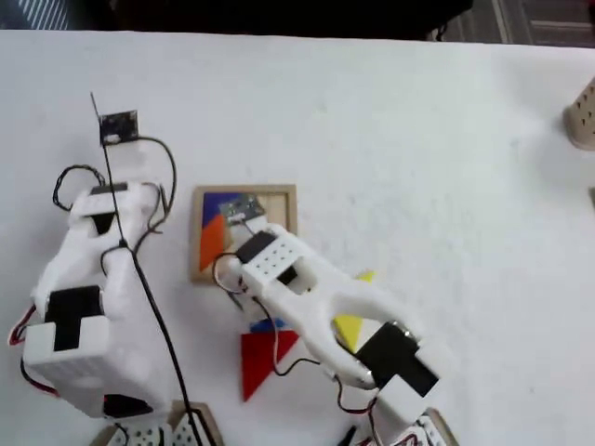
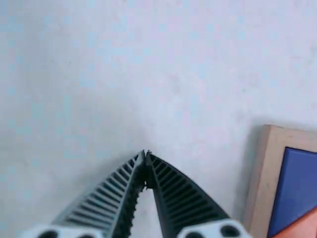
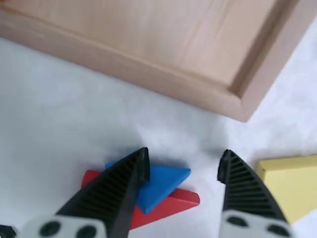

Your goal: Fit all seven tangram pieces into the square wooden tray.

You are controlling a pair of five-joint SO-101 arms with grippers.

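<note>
White table (image 1: 418, 139) carries everything. The tray (image 1: 244, 190) sits left of centre, well off every table edge. Inside it a big blue piece (image 1: 216, 206) and an orange piece (image 1: 210, 237) lie along the rim on the left arm's side; what shows of the remaining floor is bare wood. Btw the tray and the table's near edge, close to a tray corner, a small blue triangle (image 3: 163, 181) lies on top of a red triangle (image 3: 173, 203), partly overlapping it. A yellow piece (image 3: 287, 183) sits just beside them, apart from both.

Right gripper (image 3: 184, 158) hangs over that stack w/ jaws wide and nothing in them: one tip by the blue triangle, the other over bare table btw it and the yellow piece. Left gripper (image 2: 146, 163) is closed tight, tips meeting, empty, over bare table just beside the tray's outer rim.

Handling, as a judgement: pieces are prob. thin, stiff and light w/ smooth painted faces. There's no give, so they're likely to skid or pivot if pinched off-centre. Blue triangle should go first since it's on top. Best hold is prob. across two edges near the middle, not at a point, where it'd twist out. Lying flat it gives little height to bite, tho riding on the red triangle lifts its edge a bit. A light squeeze should be enough; main risk is dragging the red triangle along.
</note>
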